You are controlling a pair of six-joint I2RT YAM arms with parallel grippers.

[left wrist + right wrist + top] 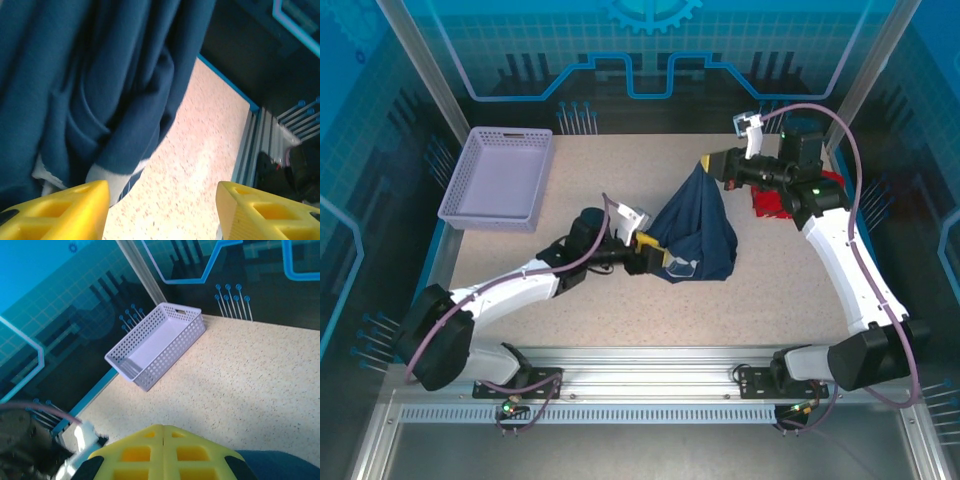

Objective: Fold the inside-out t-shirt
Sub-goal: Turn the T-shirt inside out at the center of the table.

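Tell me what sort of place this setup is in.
Likely a robot lab work cell: a speckled table boxed in by blue printed panels, two arms bolted to a metal rail, with a navy t-shirt and perforated basket.

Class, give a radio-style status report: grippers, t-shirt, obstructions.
Left gripper open beside the t-shirt. Right gripper shut on t-shirt, one end raised. Red garment behind, basket far left; neither blocking.
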